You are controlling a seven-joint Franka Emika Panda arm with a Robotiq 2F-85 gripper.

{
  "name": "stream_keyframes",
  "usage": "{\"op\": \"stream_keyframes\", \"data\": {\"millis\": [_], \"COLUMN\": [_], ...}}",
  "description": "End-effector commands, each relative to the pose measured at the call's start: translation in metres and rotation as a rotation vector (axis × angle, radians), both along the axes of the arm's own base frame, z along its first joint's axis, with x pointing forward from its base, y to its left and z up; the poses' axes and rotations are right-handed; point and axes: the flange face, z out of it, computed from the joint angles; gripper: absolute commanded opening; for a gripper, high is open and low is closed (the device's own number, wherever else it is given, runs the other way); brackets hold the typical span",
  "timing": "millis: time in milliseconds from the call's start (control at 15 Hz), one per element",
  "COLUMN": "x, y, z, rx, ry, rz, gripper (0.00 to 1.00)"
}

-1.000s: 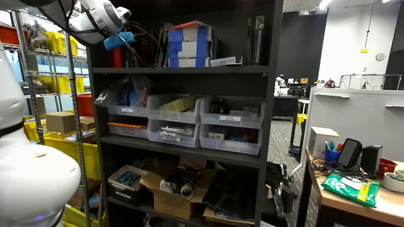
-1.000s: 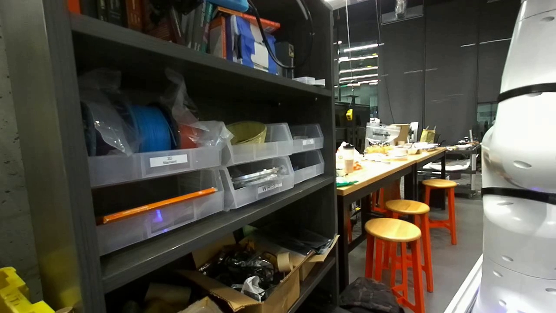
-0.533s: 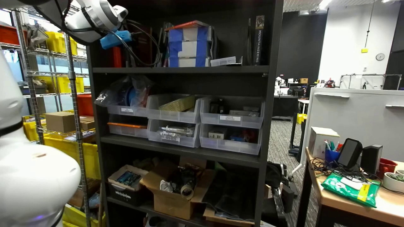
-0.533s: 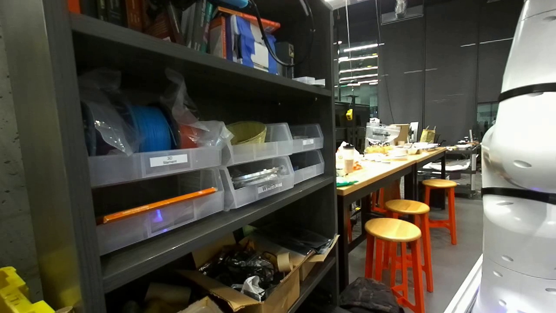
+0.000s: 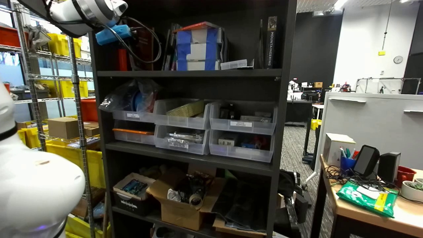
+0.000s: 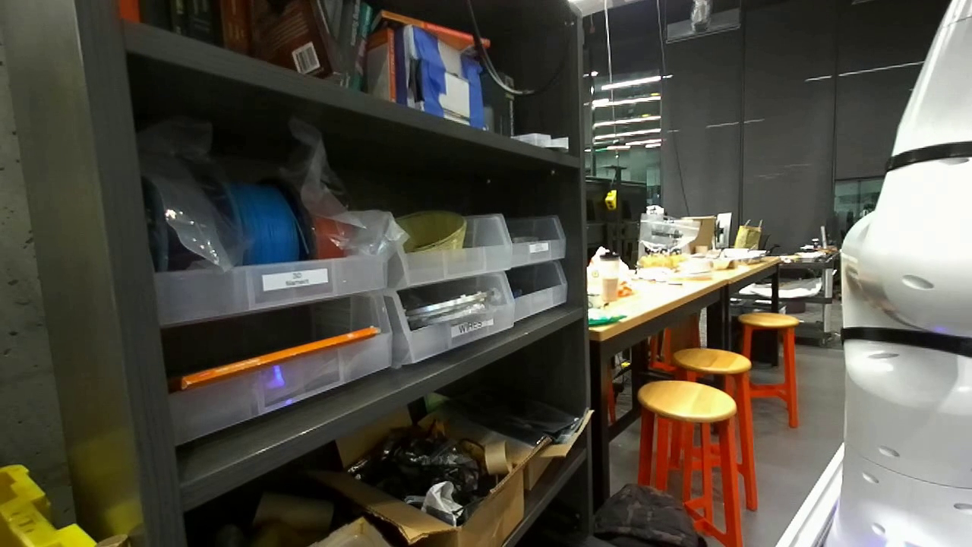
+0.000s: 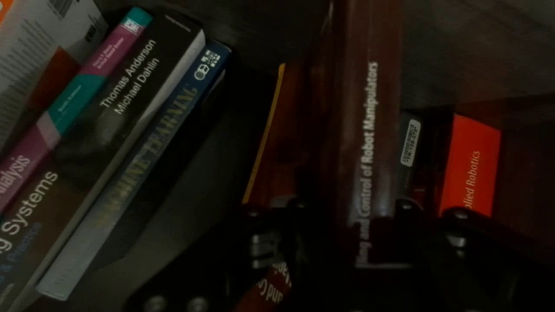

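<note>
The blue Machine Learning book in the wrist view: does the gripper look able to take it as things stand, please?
Probably not: the gripper appears closed on the dark red Robot Manipulators book, so it looks occupied. The blue Machine Learning book also sits close beside the black Anderson and Dahlin book.

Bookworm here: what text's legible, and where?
"and Control of Robot Manipulators": maroon book
"MACHINE LEARNING": blue book
"Thomas Anderson Michael Dahlin", "Systems": black book
"plied Robotics": red book
"Analysis": pink book
"MOUNTAINEERING": upright book
"WIRES": wire bin
"3D filament": spool bin
"OFFICE SUPPLIES": office bin
Rest: too small or blurred.
</note>
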Motion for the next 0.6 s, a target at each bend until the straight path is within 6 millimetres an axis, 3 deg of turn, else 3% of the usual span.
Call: {"op": "stream_keyframes", "data": {"millis": [0,533], "x": [-0.037,-0.085], "y": [-0.014,-0.038], "z": [0.021,0.032], "rx": [-0.024,-0.043], "ry": [-0.043,-0.089], "rz": [0.032,0.041], "gripper": [0.07,0.07]}}
